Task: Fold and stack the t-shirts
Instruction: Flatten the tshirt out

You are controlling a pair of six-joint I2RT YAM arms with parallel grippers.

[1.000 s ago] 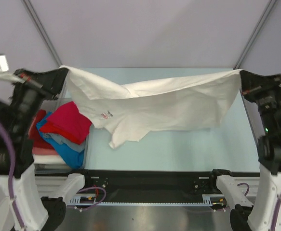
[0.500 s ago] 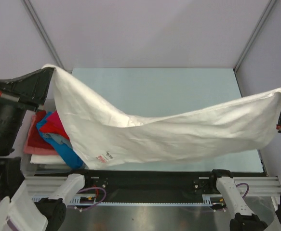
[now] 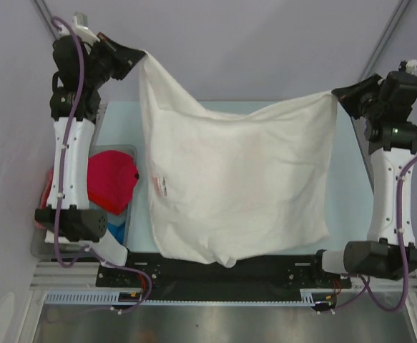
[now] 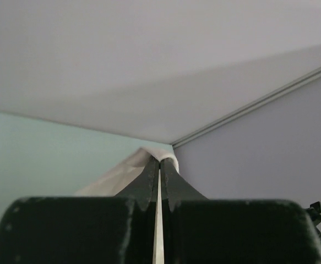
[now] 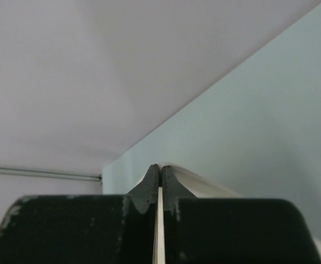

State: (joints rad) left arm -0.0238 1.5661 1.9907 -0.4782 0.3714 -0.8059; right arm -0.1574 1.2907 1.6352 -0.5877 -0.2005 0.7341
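A white t-shirt [image 3: 237, 186] hangs spread between both arms, high over the table, its lower hem reaching the near edge; a small red label shows near its left side. My left gripper [image 3: 141, 57] is shut on its upper left corner, seen as white cloth [image 4: 168, 157] at the fingertips in the left wrist view. My right gripper [image 3: 335, 94] is shut on the upper right corner, where cloth [image 5: 204, 184] shows in the right wrist view. A magenta-red t-shirt [image 3: 111, 179] lies on top of blue and other folded tees at the left.
A clear grey plastic bin [image 3: 40, 243] at the left edge holds the coloured tees. The pale green table [image 3: 344, 207] shows to the right of the hanging shirt. Grey tent walls and poles stand behind. The black arm-base rail [image 3: 280, 268] runs along the near edge.
Both arms have swung down and back, bringing the white t-shirt from a taut spread to a lower hanging spread. The left corner stayed highest.
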